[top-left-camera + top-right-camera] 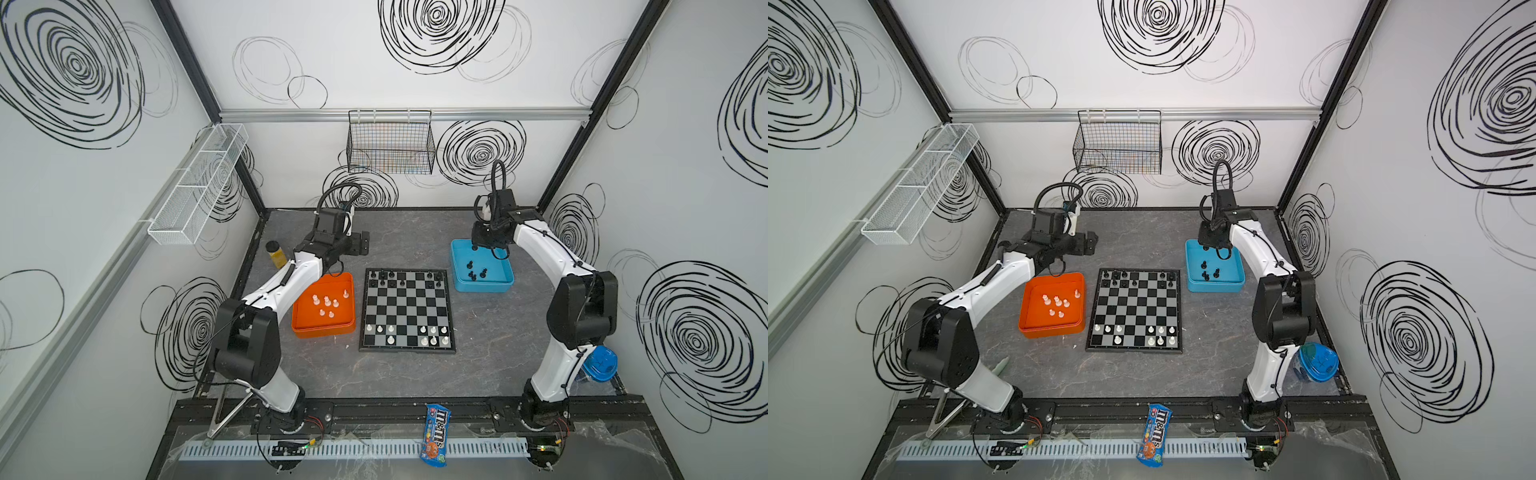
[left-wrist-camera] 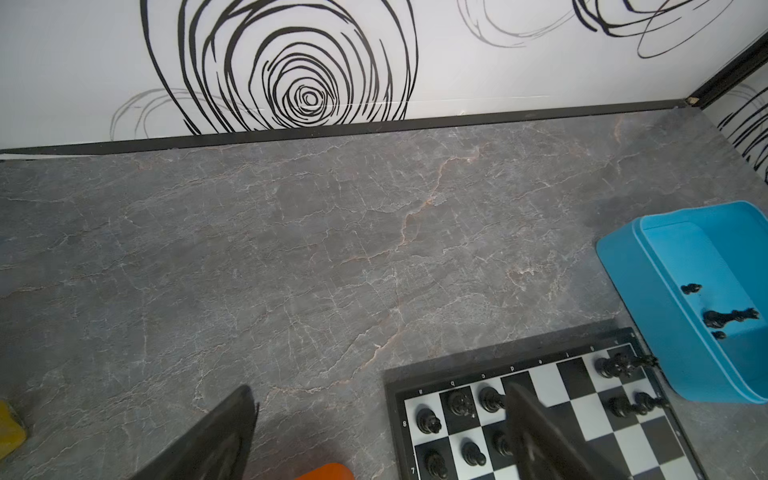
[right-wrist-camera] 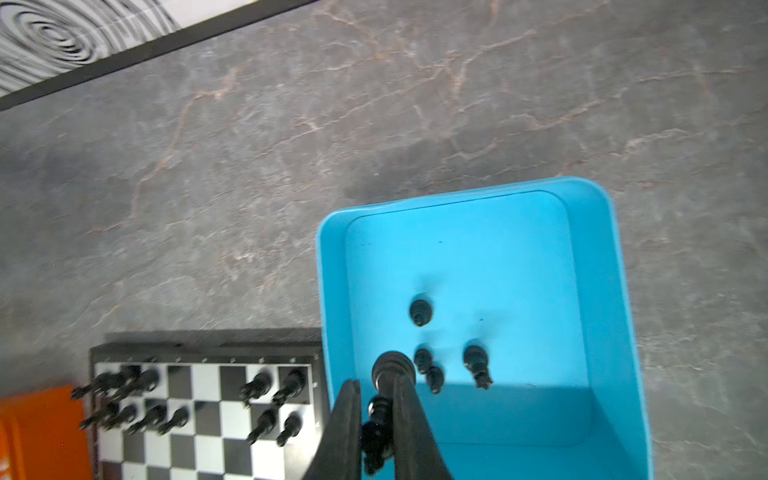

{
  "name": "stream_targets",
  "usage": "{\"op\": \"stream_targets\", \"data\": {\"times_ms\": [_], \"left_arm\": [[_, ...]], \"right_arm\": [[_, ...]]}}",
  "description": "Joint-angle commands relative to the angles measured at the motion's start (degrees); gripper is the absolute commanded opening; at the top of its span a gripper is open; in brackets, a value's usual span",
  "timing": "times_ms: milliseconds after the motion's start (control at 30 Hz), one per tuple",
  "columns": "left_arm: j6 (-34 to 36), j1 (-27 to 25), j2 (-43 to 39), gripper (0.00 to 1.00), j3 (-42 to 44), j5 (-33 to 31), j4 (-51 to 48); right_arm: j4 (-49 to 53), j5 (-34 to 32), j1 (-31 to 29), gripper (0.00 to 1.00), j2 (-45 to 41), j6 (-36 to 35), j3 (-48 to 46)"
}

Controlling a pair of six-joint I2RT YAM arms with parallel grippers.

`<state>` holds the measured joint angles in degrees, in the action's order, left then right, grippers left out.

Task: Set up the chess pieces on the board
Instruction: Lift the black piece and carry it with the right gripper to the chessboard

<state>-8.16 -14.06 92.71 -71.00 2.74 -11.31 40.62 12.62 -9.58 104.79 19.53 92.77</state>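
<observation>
**A:** Where did we have the right gripper [image 3: 378, 390]?

**B:** Above the blue tray [image 3: 478, 249]. Its jaws were pinched onto one black piece [image 3: 392, 368] by the upper body, with the base poking out past the fingertips. We judged that grip left the base free to land flat on a square.

**A:** And the rest of the black men?

**B:** Four loose black pieces [image 3: 420, 311] stood in that tray. The placed black pieces [image 1: 391, 274] sat on the two far rows of the board [image 1: 405, 309], with gaps between them.

**A:** Why was the left gripper [image 2: 380, 390] off to the side?

**B:** We held it wide open and empty over the bare table [image 2: 291, 249], just beyond the board's far corner. We reckoned that put it clear of the right arm's path. It was also near the orange tray [image 1: 340, 320], where the loose white pieces [image 1: 327, 300] stood. The placed white pieces [image 1: 433, 330] lined the near rows.

**A:** So what was our next move?

**B:** Carrying our piece to an empty far-row square, we judged.
</observation>
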Motion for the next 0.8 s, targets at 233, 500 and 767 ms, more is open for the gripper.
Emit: {"op": "stream_targets", "data": {"times_ms": [233,500,767], "left_arm": [[-0.8,1.4,0.6,0.96,-1.5,0.2,0.4],[-1.3,1.9,0.6,0.96,-1.2,0.9,0.7],[-1.5,2.1,0.7,0.96,-1.2,1.1,0.7]], "right_arm": [[-4.3,8.2,-12.7,0.14,0.4,5.1,0.2],[-7.7,8.2,-18.3,0.14,5.6,7.2,0.6],[-8.4,6.3,-20.5,0.14,10.2,7.4,2.1]]}}
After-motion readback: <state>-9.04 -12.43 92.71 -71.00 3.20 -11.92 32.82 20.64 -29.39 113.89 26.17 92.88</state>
